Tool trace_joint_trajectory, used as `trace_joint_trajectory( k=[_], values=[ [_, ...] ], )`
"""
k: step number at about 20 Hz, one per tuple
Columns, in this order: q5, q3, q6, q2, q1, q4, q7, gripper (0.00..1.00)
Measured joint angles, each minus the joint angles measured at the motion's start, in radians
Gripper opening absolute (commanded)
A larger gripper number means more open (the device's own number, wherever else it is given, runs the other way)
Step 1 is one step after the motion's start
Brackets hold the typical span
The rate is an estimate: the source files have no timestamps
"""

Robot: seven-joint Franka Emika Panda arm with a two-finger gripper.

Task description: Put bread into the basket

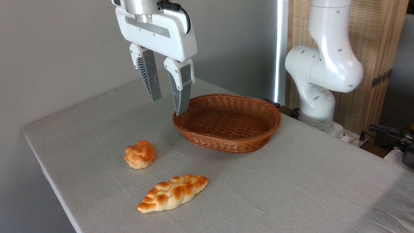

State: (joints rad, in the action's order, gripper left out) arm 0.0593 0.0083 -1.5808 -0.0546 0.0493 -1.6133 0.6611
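Observation:
The bread (pixel 139 154), a small round knotted bun with a golden-orange top, lies on the table left of centre. Behind it and to the right stands the basket (pixel 227 142), an oval reddish-brown wicker one with nothing inside. My gripper (pixel 168 105) hangs above the table, just left of the basket's rim and well above and behind the bun. Its two fingers are apart, open, with nothing between them.
A longer braided loaf (pixel 172 193) lies in front of the bun, nearer the table's front edge. The arm's white base (pixel 318 81) rises at the back right, with cables (pixel 388 132) beside it. The table's left edge (pixel 38 152) runs well away from the bun.

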Motion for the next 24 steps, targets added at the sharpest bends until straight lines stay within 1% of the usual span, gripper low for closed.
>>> trace_joint_trajectory(
  k=[24],
  values=[
    [0.000,0.000,0.000,0.000,0.000,-0.001,0.012,1.00]
  ],
)
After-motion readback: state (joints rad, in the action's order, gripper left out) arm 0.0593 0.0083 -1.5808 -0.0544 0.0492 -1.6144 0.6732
